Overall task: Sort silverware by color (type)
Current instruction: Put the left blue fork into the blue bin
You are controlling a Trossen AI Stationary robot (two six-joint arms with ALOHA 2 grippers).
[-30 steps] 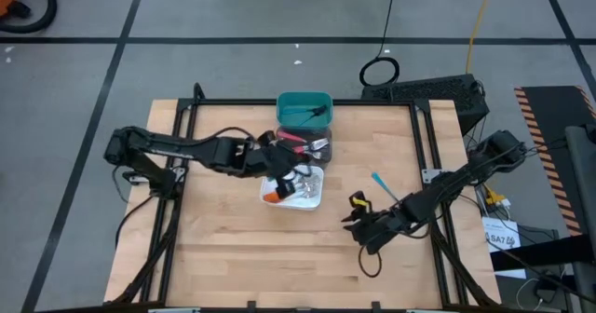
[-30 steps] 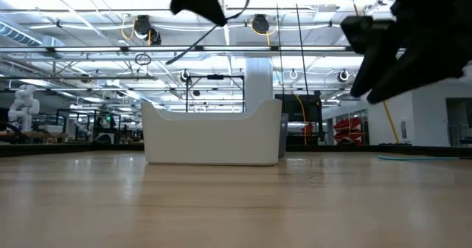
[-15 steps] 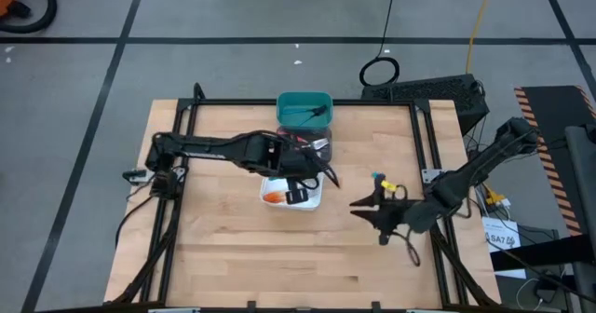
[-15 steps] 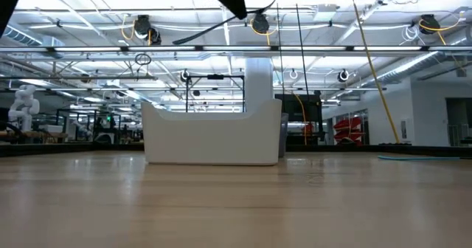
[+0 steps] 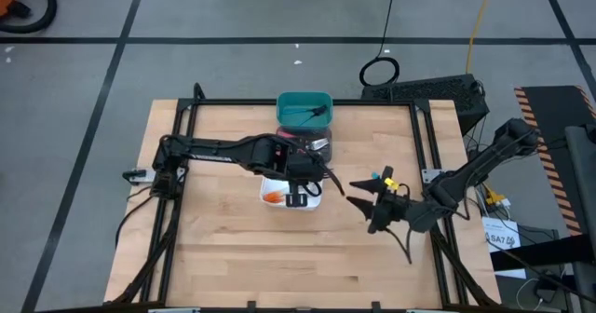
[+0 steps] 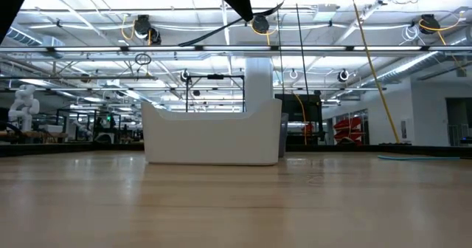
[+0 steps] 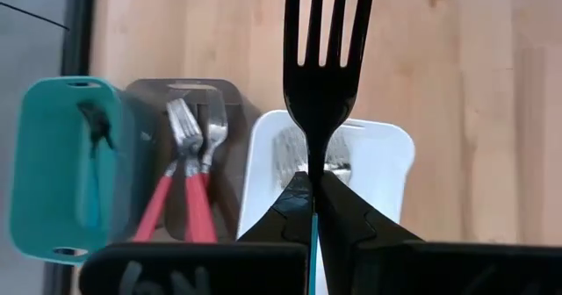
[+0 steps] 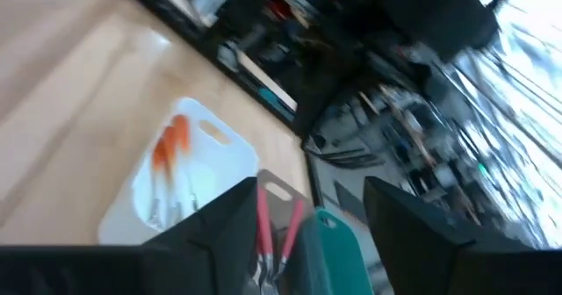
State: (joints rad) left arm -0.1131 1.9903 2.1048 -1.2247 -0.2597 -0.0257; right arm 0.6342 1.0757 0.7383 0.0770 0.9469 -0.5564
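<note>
The left hand [image 5: 321,175] is hovering above the white rectangular plastic bin [image 5: 312,201] near the middle of the pale wooden surface [image 5: 233,248], and it is clenched on a fork with a dark-looking metal head and a thin blue plastic handle [image 7: 323,58]. In the left wrist view the fork is pointing straight out from between the pinched fingers [image 7: 285,212], its tines over bare wood beyond the white bin's far edge.

Below it, the white bin is holding orange-handled forks [image 5: 272,197] with silver heads. Touching that bin on its far side is a dark translucent rectangular bin [image 7: 189,102] containing two red-handled forks [image 7: 171,185], and next in the row is a teal rectangular plastic bin [image 5: 303,108] with a blue-handled fork [image 7: 90,168] lying in it.

The right hand [image 5: 365,201] is hanging above the surface to the right of the white bin, released, its fingers [image 8: 421,229] spread wide and grasping nothing. Just beside it, another blue-handled fork [image 5: 376,178] is partly showing.
</note>
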